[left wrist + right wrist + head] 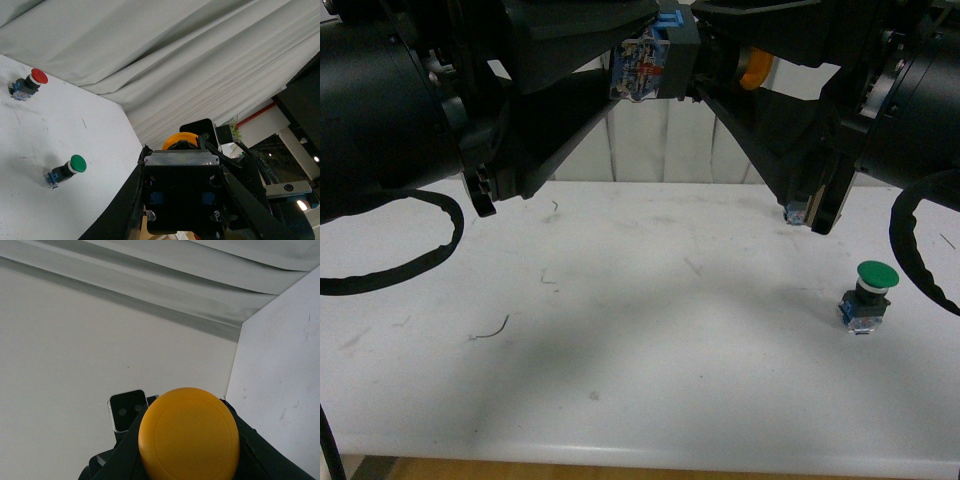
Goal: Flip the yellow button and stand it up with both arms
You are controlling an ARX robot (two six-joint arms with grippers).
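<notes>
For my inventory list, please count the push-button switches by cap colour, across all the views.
yellow button: 1
green button: 1
red button: 1
Total: 3

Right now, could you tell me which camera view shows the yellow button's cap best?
The right wrist view: the yellow button shows its cap face-on and close. The front view shows only a sliver side-on; the left wrist view only its rim behind the body.
</notes>
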